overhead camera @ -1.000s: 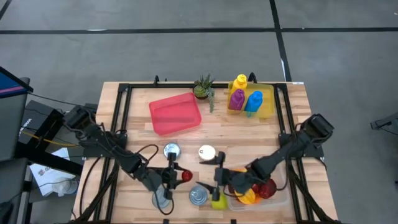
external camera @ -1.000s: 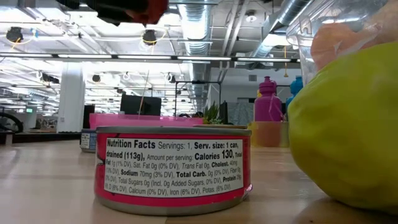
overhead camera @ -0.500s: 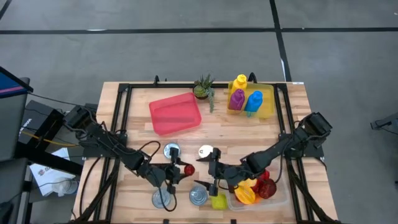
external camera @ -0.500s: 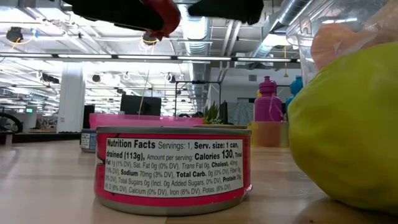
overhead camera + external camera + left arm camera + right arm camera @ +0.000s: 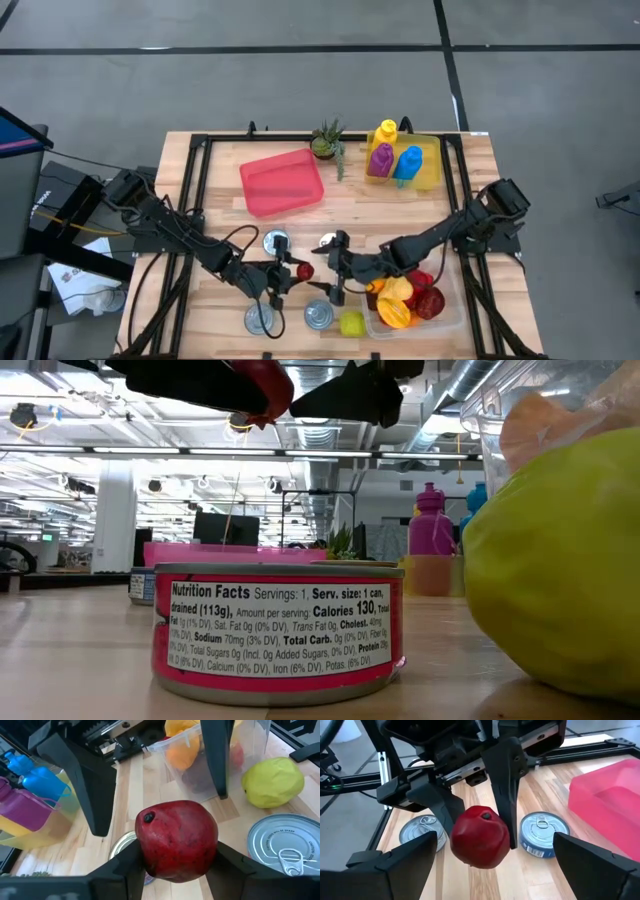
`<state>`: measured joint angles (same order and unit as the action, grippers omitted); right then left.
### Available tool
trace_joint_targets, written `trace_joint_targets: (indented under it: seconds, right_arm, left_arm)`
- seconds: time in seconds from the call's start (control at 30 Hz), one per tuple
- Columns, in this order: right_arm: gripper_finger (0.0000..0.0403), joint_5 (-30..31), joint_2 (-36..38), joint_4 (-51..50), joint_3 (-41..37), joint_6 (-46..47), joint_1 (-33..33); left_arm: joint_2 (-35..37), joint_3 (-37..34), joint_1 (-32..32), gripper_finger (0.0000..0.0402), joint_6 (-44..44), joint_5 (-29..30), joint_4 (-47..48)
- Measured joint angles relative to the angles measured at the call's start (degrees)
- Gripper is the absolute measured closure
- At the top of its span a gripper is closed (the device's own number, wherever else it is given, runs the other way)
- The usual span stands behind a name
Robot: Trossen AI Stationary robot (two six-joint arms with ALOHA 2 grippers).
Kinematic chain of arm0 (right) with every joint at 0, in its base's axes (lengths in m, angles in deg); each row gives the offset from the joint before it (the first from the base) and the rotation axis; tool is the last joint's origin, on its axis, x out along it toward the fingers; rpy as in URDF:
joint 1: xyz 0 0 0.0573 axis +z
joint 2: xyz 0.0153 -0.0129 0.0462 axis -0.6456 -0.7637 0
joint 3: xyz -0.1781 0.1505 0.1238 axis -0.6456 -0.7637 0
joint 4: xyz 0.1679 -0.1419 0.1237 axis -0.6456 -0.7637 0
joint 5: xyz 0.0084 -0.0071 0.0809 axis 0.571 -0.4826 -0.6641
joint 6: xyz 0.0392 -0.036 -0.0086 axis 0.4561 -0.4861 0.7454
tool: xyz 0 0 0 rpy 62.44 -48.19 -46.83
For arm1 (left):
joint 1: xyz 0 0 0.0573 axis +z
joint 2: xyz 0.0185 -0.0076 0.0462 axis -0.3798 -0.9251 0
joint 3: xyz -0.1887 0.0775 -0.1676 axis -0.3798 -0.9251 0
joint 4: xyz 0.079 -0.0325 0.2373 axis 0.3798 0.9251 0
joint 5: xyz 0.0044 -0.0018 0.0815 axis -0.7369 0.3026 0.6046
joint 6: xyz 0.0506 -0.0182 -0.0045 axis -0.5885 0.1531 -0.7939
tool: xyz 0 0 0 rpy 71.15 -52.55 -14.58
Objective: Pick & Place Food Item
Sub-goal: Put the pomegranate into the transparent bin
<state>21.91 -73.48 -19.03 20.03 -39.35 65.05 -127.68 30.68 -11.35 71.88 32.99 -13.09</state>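
The wooden table (image 5: 400, 205) carries a pink tray (image 5: 282, 182) toward its far edge and a clear container (image 5: 440, 312) of fruit at its near right corner. Above the near edge's middle, the left gripper (image 5: 286, 272) clamps a red pomegranate (image 5: 303, 271) between its fingers. The right gripper (image 5: 333, 266) faces it just beside, jaws spread wide and empty. A yellow-green fruit (image 5: 351, 323), possibly a pear, lies by a can (image 5: 319, 315).

We see the left gripper (image 5: 479, 827) clamping a red fruit (image 5: 480, 843) above two cans (image 5: 544, 833), right fingers (image 5: 597, 867) spread wide.
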Motion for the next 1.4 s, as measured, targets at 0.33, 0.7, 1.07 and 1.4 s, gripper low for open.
trace_joint_targets:
  seconds: [0.33, 0.7, 1.07, 1.4]
  right_arm:
    - [0.0019, -4.00, 0.00, 0.01, 0.00, 3.09, -1.78]
    - [0.0059, -4.77, -0.26, -0.32, 0.00, 6.06, -2.53]
    - [0.0194, -6.37, -0.24, -0.53, 0.07, 7.59, -2.41]
    - [0.0303, -6.76, -0.22, -0.60, 0.04, 6.97, -1.90]
  left_arm:
    - [-0.02, 0.01, 0.72, 0.0242, -0.47, 0.02, -0.82]
    - [-0.07, 0.01, 0.72, 0.0242, -0.79, 0.09, -1.09]
    - [-0.07, -0.01, 1.09, 0.0240, -1.71, 0.46, -2.21]
    - [-0.07, -0.10, 1.20, 0.0243, -1.68, 0.33, -2.20]
